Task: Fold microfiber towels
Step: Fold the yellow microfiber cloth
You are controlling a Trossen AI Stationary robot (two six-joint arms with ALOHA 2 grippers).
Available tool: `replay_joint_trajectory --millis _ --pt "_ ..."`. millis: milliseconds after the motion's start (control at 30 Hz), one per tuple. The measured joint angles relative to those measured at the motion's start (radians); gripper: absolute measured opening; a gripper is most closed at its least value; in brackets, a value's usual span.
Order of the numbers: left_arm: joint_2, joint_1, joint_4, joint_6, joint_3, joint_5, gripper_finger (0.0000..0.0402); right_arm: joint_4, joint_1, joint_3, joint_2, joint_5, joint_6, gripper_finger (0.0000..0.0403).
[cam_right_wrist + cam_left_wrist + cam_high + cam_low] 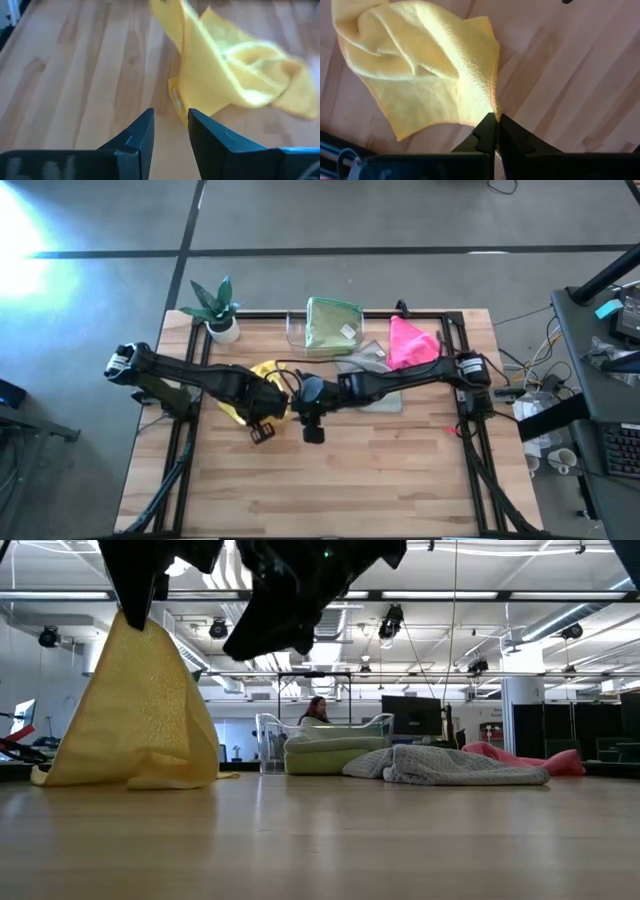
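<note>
One yellow towel [135, 710], four others

Potted plant [217, 308] beside clear tray [296, 332], table [330, 470].

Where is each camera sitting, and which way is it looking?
High view: above the table, looking straight down; both dark arms meet over the soft yellow cloth.
Low view: at tabletop height, looking across into the room; arms hang in from above.
Left wrist view: on the left arm; left gripper, its jaws pinching the cloth's edge.
Right wrist view: on the right arm; right gripper, its jaws apart.
All four share the yellow cloth.
</note>
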Motion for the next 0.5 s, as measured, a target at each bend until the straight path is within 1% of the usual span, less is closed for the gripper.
replay_joint_trajectory --millis 167,267,500 --pt "0.0 0.002 -0.066 0.001 0.019 0.002 0.0 0.055 0.002 0.0 0.073 0.007 0.074 0.0109" --pt "-0.003 0.002 -0.112 0.001 0.033 0.002 0.0 0.091 0.003 0.0 0.114 0.047 0.114 0.0109" --pt "-0.031 0.002 -0.129 0.009 0.035 0.002 0.0 0.197 0.003 0.0 0.169 0.079 0.168 0.0109"
